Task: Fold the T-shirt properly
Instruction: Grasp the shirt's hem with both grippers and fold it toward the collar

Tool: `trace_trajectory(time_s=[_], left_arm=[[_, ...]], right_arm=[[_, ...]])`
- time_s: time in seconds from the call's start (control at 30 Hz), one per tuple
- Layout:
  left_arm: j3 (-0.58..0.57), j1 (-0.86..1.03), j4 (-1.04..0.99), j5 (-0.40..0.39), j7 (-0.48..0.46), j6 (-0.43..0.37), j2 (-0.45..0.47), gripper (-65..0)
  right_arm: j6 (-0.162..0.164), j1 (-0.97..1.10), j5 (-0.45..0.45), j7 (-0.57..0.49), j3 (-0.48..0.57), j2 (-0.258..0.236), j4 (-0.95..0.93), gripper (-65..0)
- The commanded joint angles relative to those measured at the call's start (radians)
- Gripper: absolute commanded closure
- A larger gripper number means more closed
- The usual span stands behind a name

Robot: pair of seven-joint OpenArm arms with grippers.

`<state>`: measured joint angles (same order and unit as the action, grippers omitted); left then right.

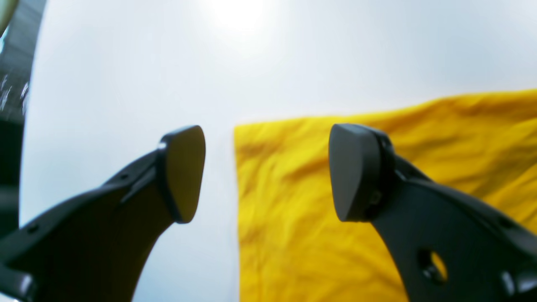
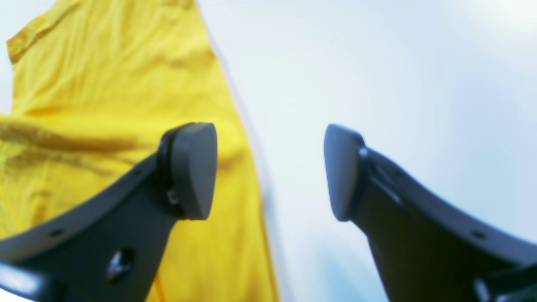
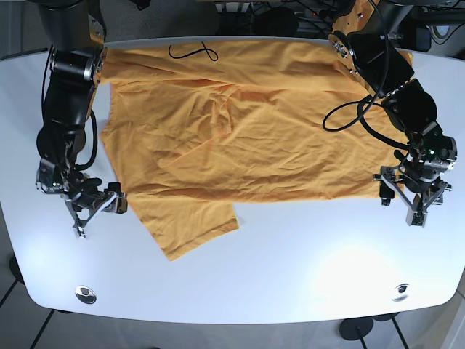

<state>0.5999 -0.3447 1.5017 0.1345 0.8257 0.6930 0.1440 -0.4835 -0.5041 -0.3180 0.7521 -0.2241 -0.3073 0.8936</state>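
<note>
Lying rumpled, T-shirt [image 3: 240, 138] covers white table [image 3: 290, 269].

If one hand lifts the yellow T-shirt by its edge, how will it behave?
The T-shirt lies wrinkled and flat on the table, so it is likely floppy and will drape. It looks thin, probably light. On the smooth tabletop it may slide and bunch when pushed.

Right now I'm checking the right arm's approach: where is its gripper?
In the base view the right gripper sits at the left, open, beside the shirt sleeve's edge near the table front; its wrist view shows the jaws straddling that edge.
</note>
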Motion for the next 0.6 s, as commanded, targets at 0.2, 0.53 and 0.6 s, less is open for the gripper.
trace_trajectory(time_s=[0.2,0.53,0.6], left_arm=[[-0.05,-0.075,-0.148,-0.006,-0.118,-0.164,0.062,-43.2],[-0.051,-0.185,-0.571,-0.009,-0.225,-0.381,0.174,-43.6],[-0.051,-0.227,-0.7,-0.009,-0.227,-0.376,0.185,-43.6]], right_arm=[[-0.007,-0.07,-0.007,-0.128,0.075,0.032,-0.127,-38.5],[-0.005,-0.02,-0.014,-0.128,0.078,0.095,-0.124,-6.5],[-0.005,-0.023,-0.014,-0.128,0.079,0.095,-0.124,-2.4]])
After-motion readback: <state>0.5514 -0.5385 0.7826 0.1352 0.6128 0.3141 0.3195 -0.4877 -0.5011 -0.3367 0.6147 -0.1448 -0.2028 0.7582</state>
